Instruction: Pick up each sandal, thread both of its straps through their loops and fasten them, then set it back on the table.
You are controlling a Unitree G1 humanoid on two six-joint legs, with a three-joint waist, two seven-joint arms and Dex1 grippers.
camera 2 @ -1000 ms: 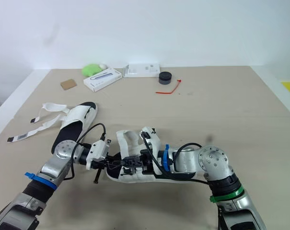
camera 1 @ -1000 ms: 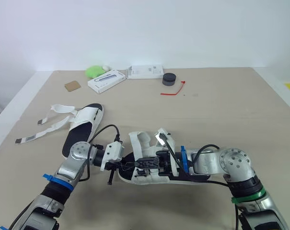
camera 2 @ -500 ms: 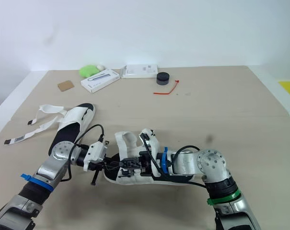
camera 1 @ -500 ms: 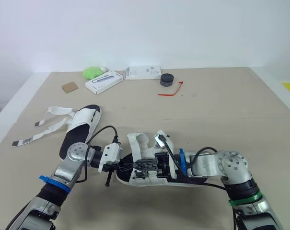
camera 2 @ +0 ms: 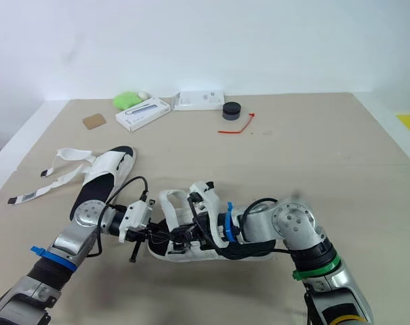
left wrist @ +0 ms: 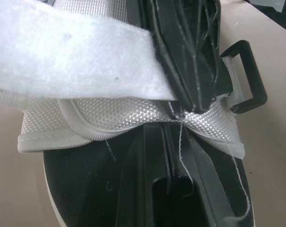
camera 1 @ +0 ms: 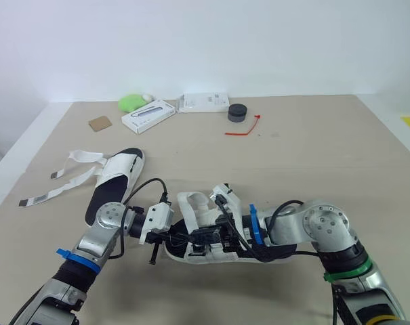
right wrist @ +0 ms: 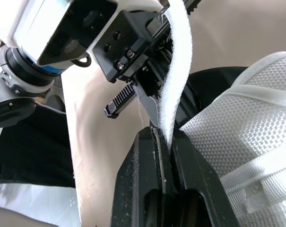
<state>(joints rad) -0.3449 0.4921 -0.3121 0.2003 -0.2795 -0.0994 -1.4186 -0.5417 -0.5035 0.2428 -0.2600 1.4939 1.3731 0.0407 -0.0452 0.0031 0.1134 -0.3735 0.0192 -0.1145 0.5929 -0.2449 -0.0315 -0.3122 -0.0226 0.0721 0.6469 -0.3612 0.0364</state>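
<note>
A white sandal with a black insole [camera 1: 218,252] lies on the table between my two arms. My left gripper [camera 1: 172,238] is shut on the white webbing [left wrist: 133,118] at the sandal's end, beside a black buckle loop [left wrist: 249,80]. Facing it a finger's width away, my right gripper [camera 1: 195,237] is shut on a white strap [right wrist: 179,66] that rises between its fingertips. That strap arches over the sandal. A second white sandal [camera 1: 116,177] lies to the left, its loose straps [camera 1: 62,181] spread over the table.
Along the table's far edge lie a green object [camera 1: 130,102], two white boxes [camera 1: 149,115] [camera 1: 205,102], a black puck [camera 1: 237,112], a red tie [camera 1: 244,127] and a brown square [camera 1: 100,123]. The table's left edge runs close to the loose straps.
My right gripper has moved left along the sandal with the strap, closing up on the left gripper. The strap now arches a little lower. The left gripper has stayed put.
</note>
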